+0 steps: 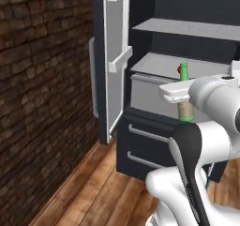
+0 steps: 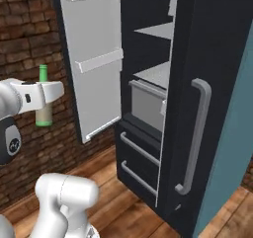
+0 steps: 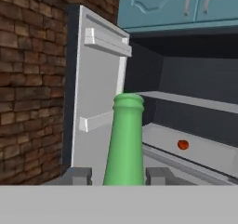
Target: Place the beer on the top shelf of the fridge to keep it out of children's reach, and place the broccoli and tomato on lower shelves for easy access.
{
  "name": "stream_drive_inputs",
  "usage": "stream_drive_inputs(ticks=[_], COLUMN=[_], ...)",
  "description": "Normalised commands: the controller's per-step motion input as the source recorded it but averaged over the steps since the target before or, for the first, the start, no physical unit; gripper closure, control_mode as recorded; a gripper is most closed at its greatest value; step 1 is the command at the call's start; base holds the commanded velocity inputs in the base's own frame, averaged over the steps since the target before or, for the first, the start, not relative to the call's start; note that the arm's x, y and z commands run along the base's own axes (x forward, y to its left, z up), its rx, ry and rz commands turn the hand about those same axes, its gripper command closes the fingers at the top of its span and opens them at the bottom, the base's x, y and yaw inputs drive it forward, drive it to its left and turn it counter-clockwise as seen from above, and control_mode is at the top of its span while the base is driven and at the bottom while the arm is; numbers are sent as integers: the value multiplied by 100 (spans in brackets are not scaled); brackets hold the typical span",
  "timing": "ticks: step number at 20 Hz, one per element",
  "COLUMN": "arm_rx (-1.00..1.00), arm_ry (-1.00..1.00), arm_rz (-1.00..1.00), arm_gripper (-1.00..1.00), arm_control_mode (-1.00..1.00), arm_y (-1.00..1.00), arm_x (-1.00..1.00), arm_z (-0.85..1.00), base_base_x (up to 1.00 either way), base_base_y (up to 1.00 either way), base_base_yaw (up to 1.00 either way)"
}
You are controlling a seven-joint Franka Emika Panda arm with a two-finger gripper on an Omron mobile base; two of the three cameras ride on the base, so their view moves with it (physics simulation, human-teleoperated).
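A rough brown brick wall (image 1: 42,79) flanks the tall dark charcoal fridge (image 2: 207,44), whose pale grey door (image 2: 96,59) hangs wide open, showing 2 grey shelves above a grey drawer (image 1: 150,96). In front of the opening, the white arm's two-finger gripper (image 3: 118,175) is clamped on the slim green glass beer bottle (image 1: 184,94), held upright in the air. A small round red-orange tomato (image 3: 183,145) sits on the lower shelf (image 3: 195,148) beyond it.
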Motion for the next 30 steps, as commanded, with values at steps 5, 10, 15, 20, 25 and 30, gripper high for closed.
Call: stream_drive_inputs(ticks=[5,10,15,20,25,30], arm_rx=[0,0,0,0,0,0], arm_ry=[0,0,0,0,0,0], arm_rz=[0,0,0,0,0,0], arm_gripper=[100,100,100,100,100,100], arm_control_mode=[100,100,100,100,100,100], arm_y=[0,0,0,0,0,0], arm_x=[0,0,0,0,0,0], arm_z=[0,0,0,0,0,0], base_base_x=[41,43,44,44,43,37], base_base_y=[38,41,40,30,25,25], base_base_yaw=[-44,-43,-42,-41,-39,-35])
